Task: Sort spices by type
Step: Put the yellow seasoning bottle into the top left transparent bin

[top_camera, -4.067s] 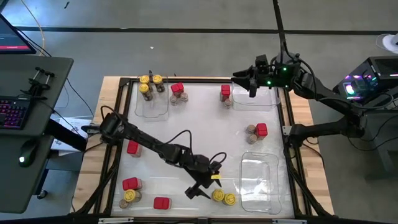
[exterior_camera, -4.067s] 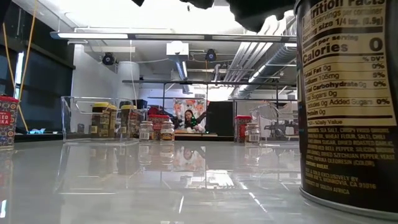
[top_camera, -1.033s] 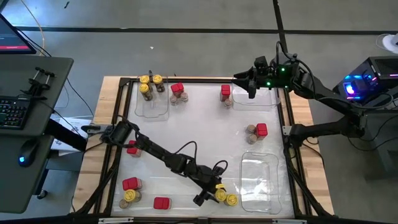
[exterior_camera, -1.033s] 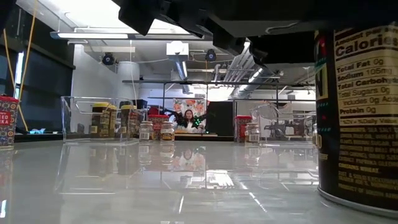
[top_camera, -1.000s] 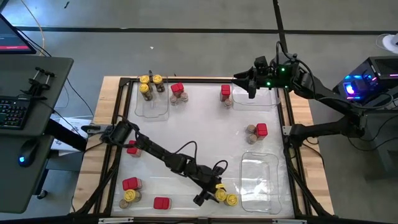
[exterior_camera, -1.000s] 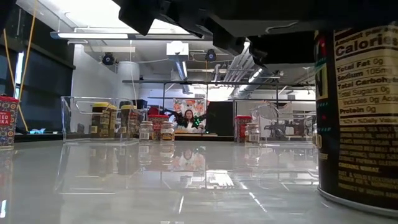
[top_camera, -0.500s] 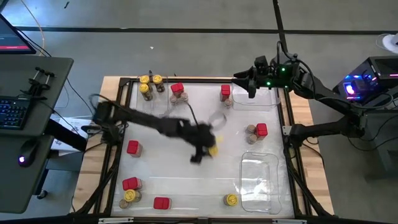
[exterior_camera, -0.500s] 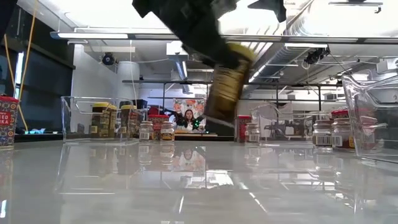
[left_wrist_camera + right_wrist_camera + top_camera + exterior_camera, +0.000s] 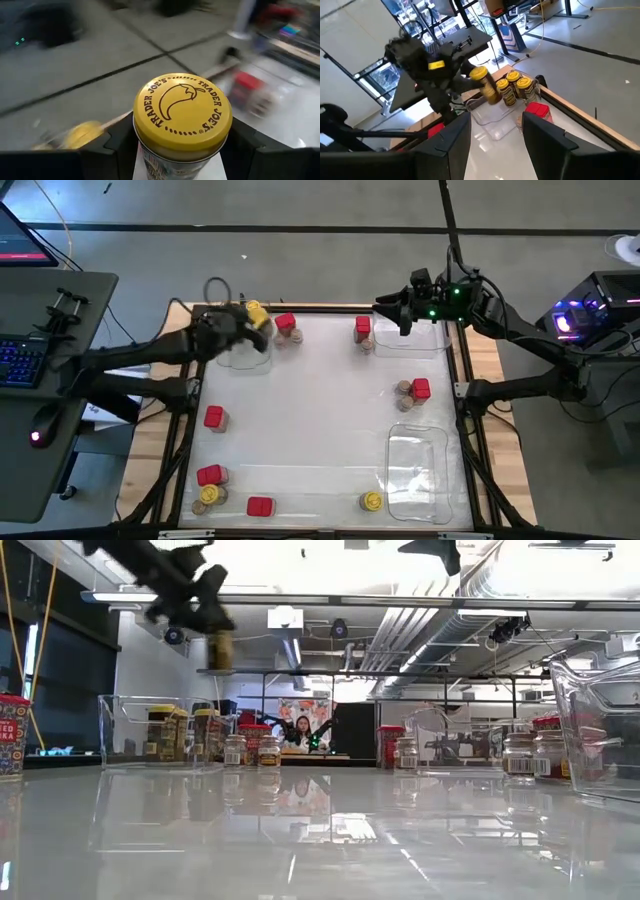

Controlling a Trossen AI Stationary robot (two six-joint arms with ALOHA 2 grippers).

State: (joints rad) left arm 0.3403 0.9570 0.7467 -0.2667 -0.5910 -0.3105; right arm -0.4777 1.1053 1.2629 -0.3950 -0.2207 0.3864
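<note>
My left gripper (image 9: 248, 321) hangs over the far left clear tray (image 9: 245, 352), shut on a yellow-lidded spice jar (image 9: 182, 111). The low view shows that jar (image 9: 222, 646) high above the table. More yellow-lidded jars (image 9: 513, 88) stand in the tray below it. My right gripper (image 9: 385, 308) waits open and empty above the far right tray (image 9: 415, 337). Red boxes (image 9: 285, 323) and brown-lidded jars (image 9: 404, 391) stand scattered on the table on their bases. Another yellow-lidded jar (image 9: 371, 501) stands at the near edge. My left gripper pinches the jar's round wall just below the lid (image 9: 150, 156) between its two fingers (image 9: 116, 142), one on each side. The fingers reach in from the table's left, slanting a little down. The jar hangs lifted clear of everything, leaning slightly (image 9: 486, 84).
A third clear tray (image 9: 415, 470) lies at the near right. A red box (image 9: 213, 417) stands at the left edge, and a red box (image 9: 260, 506) with a small cluster (image 9: 208, 486) sits near left. A black frame (image 9: 190, 395) rims the table.
My left gripper has lifted a yellow-lidded jar from beside another at the near edge and swung it fast across the table to the far left tray, rising and rolling as it went. The other yellow-lidded jar stays at the near edge.
</note>
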